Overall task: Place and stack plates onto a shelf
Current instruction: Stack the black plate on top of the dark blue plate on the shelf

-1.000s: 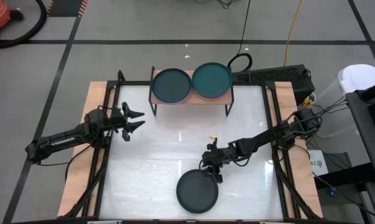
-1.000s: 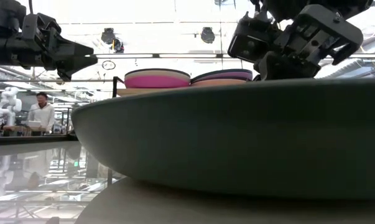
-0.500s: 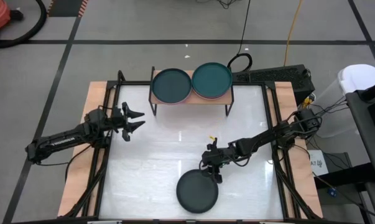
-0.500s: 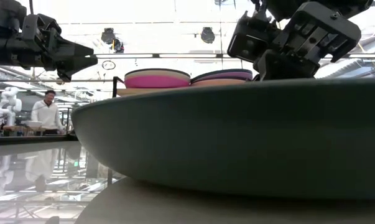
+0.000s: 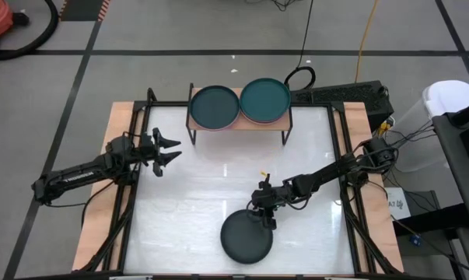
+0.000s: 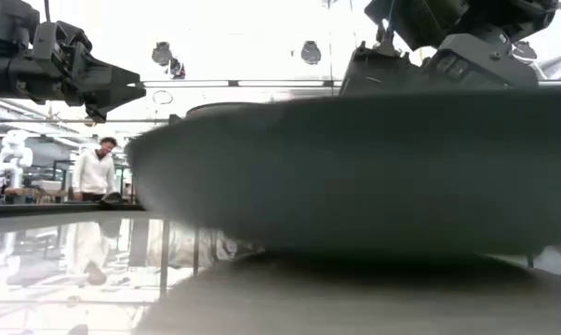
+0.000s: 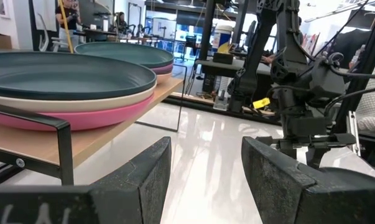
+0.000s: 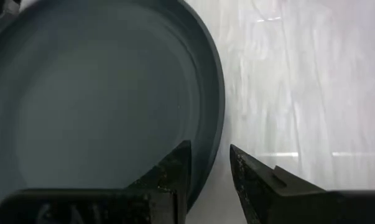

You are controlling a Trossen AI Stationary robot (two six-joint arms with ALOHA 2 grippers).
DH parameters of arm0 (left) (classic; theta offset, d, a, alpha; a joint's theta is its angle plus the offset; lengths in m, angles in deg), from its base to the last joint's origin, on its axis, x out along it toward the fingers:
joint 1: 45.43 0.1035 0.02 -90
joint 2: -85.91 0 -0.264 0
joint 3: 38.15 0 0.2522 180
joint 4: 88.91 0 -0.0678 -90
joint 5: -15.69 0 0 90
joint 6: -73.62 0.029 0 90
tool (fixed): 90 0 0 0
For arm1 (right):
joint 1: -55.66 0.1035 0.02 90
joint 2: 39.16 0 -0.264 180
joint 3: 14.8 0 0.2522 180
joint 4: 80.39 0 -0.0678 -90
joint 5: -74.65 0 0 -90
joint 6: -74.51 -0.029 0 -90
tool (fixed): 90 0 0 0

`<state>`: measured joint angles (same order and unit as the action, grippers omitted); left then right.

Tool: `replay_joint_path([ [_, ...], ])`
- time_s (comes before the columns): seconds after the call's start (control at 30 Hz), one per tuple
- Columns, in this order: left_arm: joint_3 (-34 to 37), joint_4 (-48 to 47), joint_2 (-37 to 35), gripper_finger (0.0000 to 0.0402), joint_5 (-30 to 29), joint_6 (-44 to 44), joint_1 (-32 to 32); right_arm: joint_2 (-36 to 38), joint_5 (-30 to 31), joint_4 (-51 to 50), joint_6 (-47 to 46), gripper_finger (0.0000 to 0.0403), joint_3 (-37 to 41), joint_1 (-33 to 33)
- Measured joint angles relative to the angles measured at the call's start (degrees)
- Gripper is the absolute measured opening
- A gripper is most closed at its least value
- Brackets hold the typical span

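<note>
A dark grey plate (image 5: 246,238) sits near the table's near edge and fills the low view (image 6: 354,167). My right gripper (image 5: 264,216) is at its far rim, part open around it (image 8: 209,149). My left gripper (image 5: 172,149) hovers open over the table's left part, pointing right across the table. The light-wood shelf (image 5: 239,123) stands on black legs by the far edge. It carries two stacks of plates: a dark teal plate (image 5: 215,106) tops the left one, over beige and pink, and a teal plate (image 5: 265,99) tops the right one. My right gripper is astride the dark grey plate's far rim (image 8: 215,124), not yet holding it. One finger (image 8: 175,171) is inside the plate and the other is outside, coming slanting down from the far right. In the low view the plate shows raised; whether its near side rests on the table I cannot tell.
The white tabletop (image 5: 211,187) lies bare between the shelf and the grey plate. Black frame rails (image 5: 133,155) run along both sides. A person (image 6: 94,172) stands in the room beyond the table.
My right gripper has moved down a little at the far rim of the dark grey plate. In the low view the plate stands higher than before, is blurred, and now covers the stacks on the shelf. The person beyond the table has walked to the right.
</note>
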<state>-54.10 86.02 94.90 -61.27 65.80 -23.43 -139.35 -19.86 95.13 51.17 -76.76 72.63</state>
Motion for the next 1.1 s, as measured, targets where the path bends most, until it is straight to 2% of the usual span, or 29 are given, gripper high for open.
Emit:
replay_joint_path([
  [0.77,0.0,-1.4,0.0,0.0200,0.1,-1.0,-1.0,0.0,-0.1,-0.1,0.0,0.0093,0.0,-0.2],
  [1.1,0.0,-1.4,0.0,0.0200,-0.1,-1.0,-1.2,2.4,-0.2,0.0,0.0,0.0093,0.0,-2.8],
])
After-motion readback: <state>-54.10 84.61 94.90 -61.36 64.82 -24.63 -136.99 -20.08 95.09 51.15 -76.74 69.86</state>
